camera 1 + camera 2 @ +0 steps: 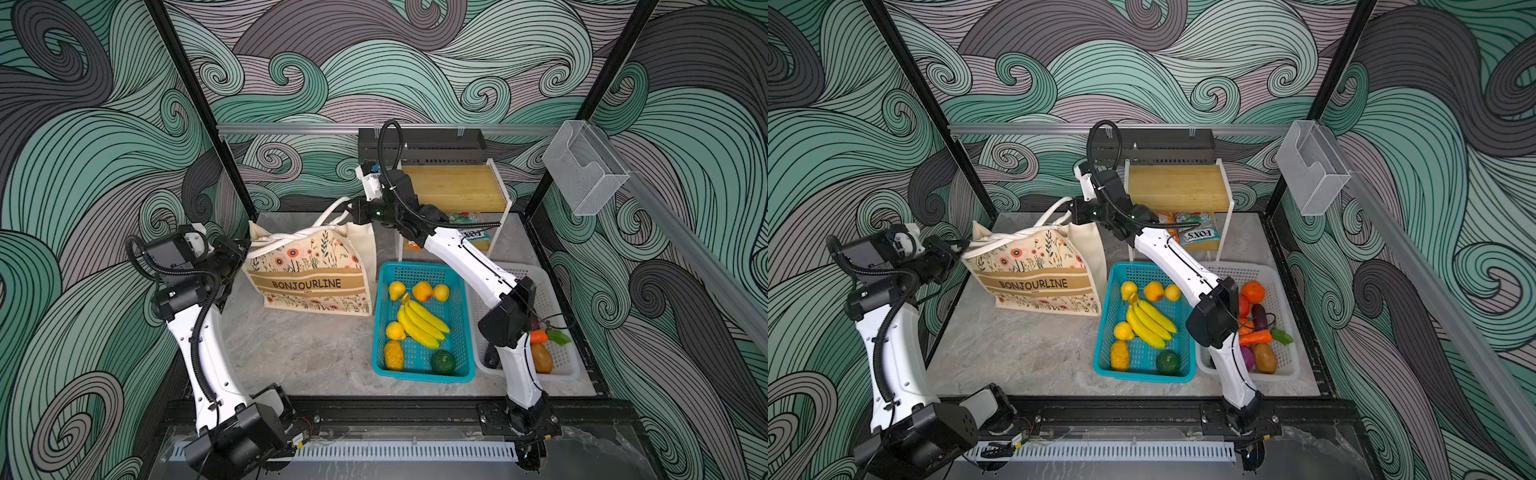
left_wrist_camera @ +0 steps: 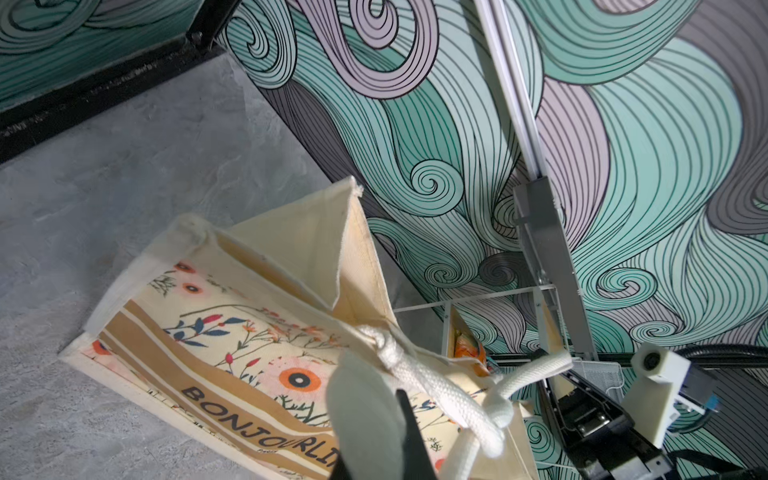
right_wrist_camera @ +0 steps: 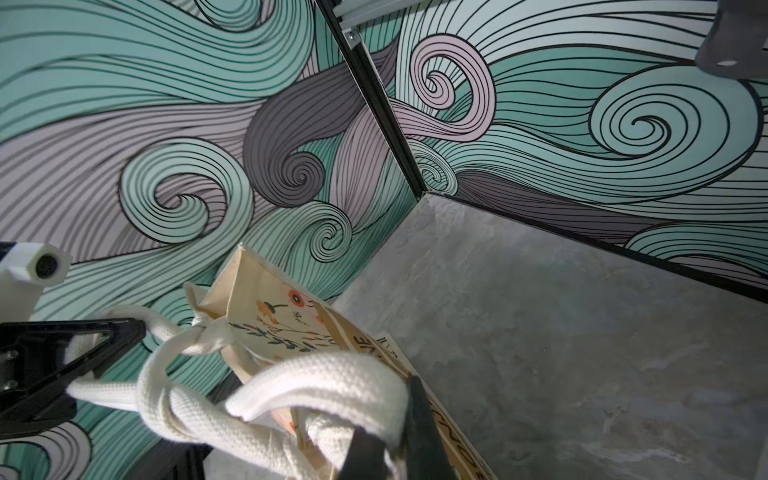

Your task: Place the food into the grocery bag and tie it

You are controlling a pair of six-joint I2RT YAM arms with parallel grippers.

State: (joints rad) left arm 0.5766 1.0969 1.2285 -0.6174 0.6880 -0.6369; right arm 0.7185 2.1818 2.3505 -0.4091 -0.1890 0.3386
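Currently, the left pincer (image 1: pixel 246 250) and right pincer (image 1: pixel 352 209) each pinch the strap handles (image 1: pixel 291 240), whose twisted run lies between them above the tote bag (image 1: pixel 309 284) standing on the table (image 1: pixel 299 349).

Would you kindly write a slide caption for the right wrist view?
Right gripper and left gripper each shut on a tote handle, the handles crossed between them.

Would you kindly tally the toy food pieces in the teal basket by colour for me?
Yellow: 4 (banana bunch, pear, lemon, small round fruit)
Orange: 2 (peach, bumpy fruit)
Green: 1 (dark round fruit)
Total: 7, all in the teal basket.
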